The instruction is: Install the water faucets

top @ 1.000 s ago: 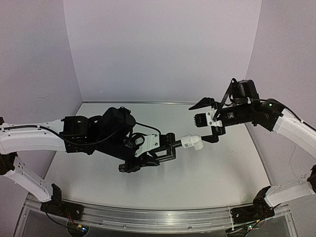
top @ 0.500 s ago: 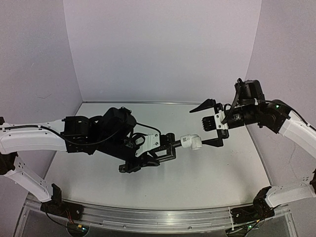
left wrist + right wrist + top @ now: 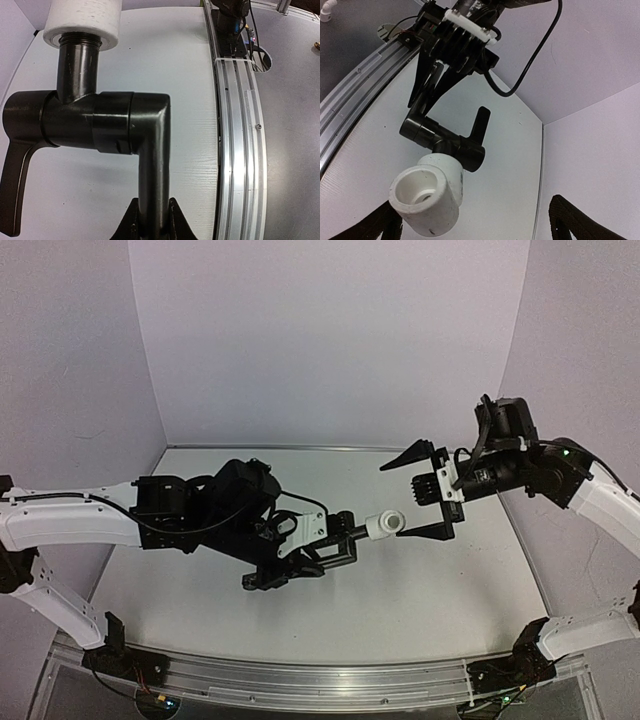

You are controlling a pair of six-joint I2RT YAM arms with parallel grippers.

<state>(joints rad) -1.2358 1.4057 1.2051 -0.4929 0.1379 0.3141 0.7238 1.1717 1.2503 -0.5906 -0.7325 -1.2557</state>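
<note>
The white table [image 3: 420, 600] fills the floor of the scene, with a metal rail [image 3: 330, 680] running along its near edge. Over it, the left arm [image 3: 70, 525] reaches in from the left and the right arm [image 3: 600, 500] from the right, and their ends face each other above the middle of the table.

The left gripper [image 3: 335, 545] is clamped tight on the black faucet pipe [image 3: 150, 150], with its fingertips pinching the long leg near its end. The right gripper [image 3: 415, 493] stands wide apart and holds nothing, its two fingers spread one above the other in the top view.

The pipe is held up off the table. Its bend, a side lever and a threaded stub all show in the left wrist view. The small white fitting [image 3: 383, 526] sits on that stub, with its open mouth turned toward the right gripper. It lies just in front of the spread fingers, near the lower one. Whether that finger touches it is hard to tell from these angles.
</note>
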